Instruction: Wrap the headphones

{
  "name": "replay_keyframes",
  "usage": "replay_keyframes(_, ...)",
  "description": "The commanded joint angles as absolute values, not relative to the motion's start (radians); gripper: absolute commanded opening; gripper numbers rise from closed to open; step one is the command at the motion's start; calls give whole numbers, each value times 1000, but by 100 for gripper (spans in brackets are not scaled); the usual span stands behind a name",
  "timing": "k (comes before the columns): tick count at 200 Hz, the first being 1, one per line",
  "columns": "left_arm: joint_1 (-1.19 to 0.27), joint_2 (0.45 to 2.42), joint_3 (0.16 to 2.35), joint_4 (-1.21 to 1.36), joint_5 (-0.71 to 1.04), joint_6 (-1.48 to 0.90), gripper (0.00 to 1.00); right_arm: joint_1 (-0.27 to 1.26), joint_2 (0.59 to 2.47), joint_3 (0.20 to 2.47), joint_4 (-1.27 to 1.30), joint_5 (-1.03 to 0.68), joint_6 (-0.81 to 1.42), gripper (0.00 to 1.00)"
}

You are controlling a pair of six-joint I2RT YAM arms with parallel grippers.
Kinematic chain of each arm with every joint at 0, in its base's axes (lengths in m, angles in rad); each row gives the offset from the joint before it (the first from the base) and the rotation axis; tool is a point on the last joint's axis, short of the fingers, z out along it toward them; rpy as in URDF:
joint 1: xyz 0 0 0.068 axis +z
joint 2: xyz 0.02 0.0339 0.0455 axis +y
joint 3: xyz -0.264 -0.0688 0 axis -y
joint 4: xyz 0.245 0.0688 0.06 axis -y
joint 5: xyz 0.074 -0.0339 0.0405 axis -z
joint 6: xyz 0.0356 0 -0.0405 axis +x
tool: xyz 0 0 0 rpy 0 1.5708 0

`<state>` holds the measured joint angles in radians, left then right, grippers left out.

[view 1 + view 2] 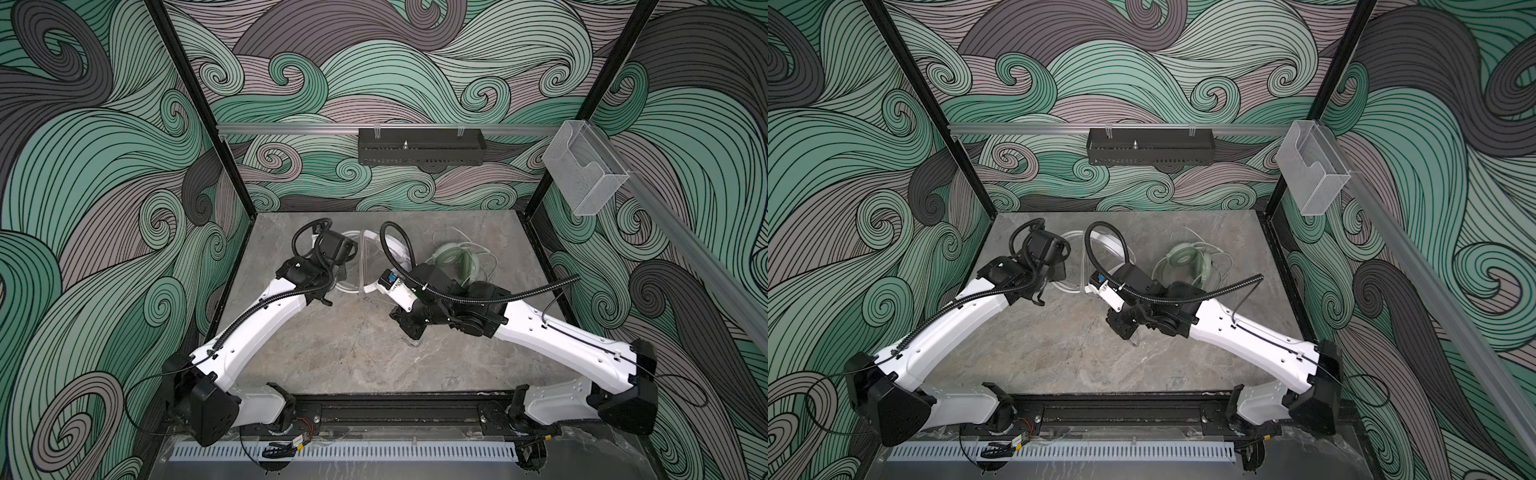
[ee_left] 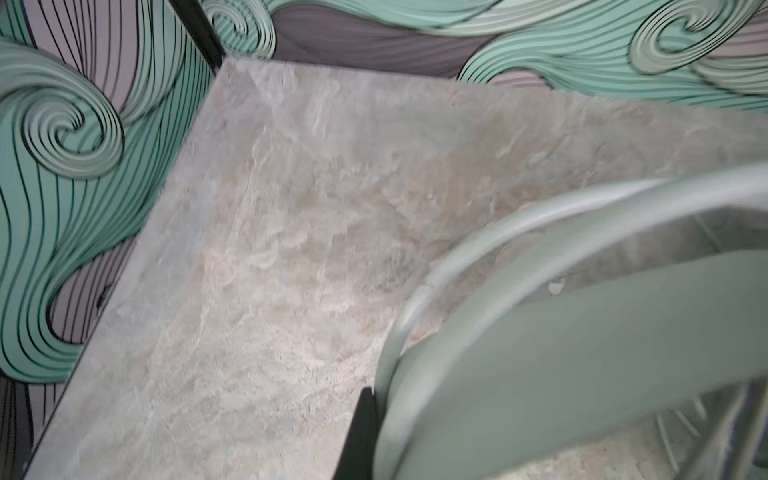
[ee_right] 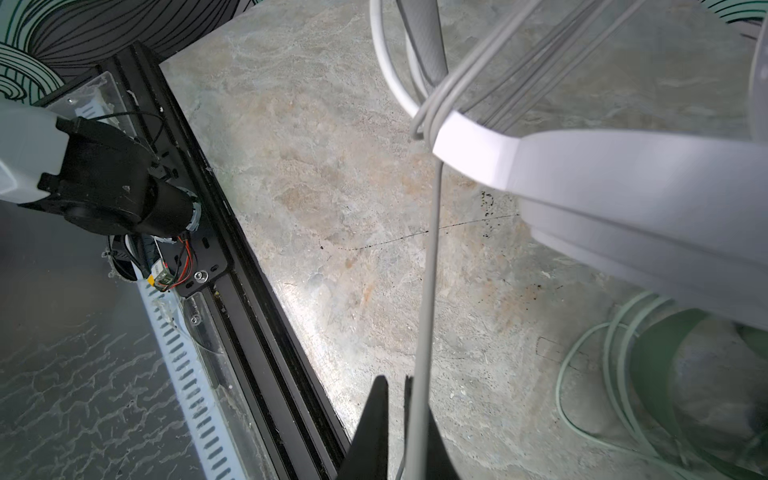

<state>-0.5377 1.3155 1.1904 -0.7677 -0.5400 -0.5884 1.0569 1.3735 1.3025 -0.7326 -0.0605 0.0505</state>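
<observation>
The white headphones (image 1: 397, 249) (image 1: 1104, 242) hang lifted between my two arms at the back middle of the table. My left gripper (image 1: 351, 253) (image 2: 372, 432) is shut on their band (image 2: 582, 332), which looks pale grey-green close to the lens; only one black finger (image 2: 360, 436) shows. In the right wrist view the white band (image 3: 582, 166) has its cable (image 3: 432, 249) looped round it several times. That cable runs taut down into my right gripper (image 3: 395, 380) (image 1: 412, 340), which is shut on it. The mint green headphones (image 1: 451, 257) (image 1: 1183, 259) (image 3: 648, 353) lie on the table to the right, cable loose around them.
A black perforated tray (image 1: 419, 151) hangs on the back rail, and a silver-grey mesh box (image 1: 586, 174) on the right rail. The black front rail (image 3: 249, 291) with the left arm's base (image 3: 104, 183) lies just beyond my right gripper. Patterned walls close in three sides.
</observation>
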Motion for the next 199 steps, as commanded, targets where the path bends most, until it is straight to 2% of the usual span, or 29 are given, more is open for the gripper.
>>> replay_keyframes(1, -497, 1356, 1135, -724, -639, -697, 0, 1053, 1376, 1264, -696, -138, 59, 0)
replay_keyframes(65, -498, 1562, 1114, -730, -547, -756, 0, 1040, 1464, 1198, -669, -177, 54, 0)
replay_keyframes(104, -508, 1576, 1012, -622, -496, -733, 0, 1039, 1496, 1207, -668, -186, 50, 0)
replay_keyframes(156, -567, 1623, 962, -553, -522, -656, 0, 1035, 1595, 1254, -724, -186, 32, 0)
replay_keyframes(199, -581, 1634, 918, -500, -471, -633, 0, 1031, 1644, 1299, -760, -156, 12, 1)
